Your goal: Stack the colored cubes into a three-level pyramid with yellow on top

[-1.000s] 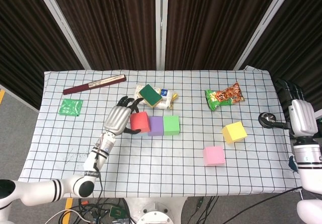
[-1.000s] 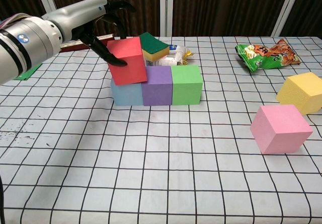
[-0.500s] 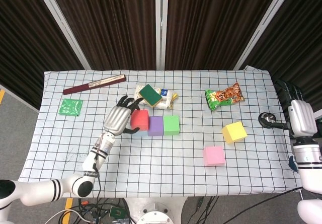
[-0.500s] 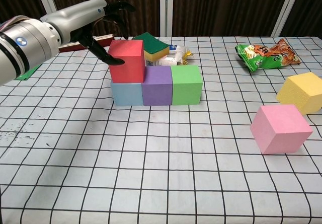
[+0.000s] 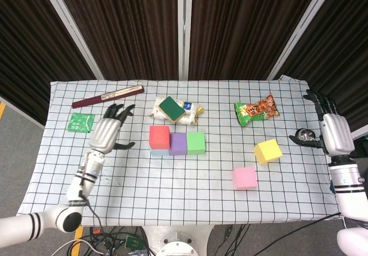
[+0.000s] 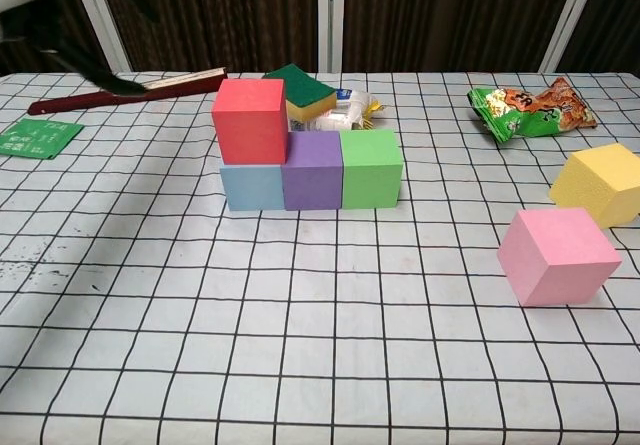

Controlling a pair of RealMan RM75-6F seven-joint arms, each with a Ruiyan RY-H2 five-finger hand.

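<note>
Mid-frame in the head view, the red cube (image 5: 159, 136) sat on the blue cube (image 6: 251, 186), beside purple cube (image 5: 177, 144) and green cube (image 5: 196, 142). The left hand (image 5: 106, 134) hovered left, fingers apart, empty. The right hand (image 5: 332, 132) at far right was spread. The yellow cube (image 5: 268, 151) and pink cube (image 5: 244, 178) lay lower right.

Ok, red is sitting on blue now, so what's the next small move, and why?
Probably reach the right hand toward the pink cube. The red cube fills only one second-level spot, purple cube and green cube are bare on top, and the left hand is open, away from the stack.
</note>
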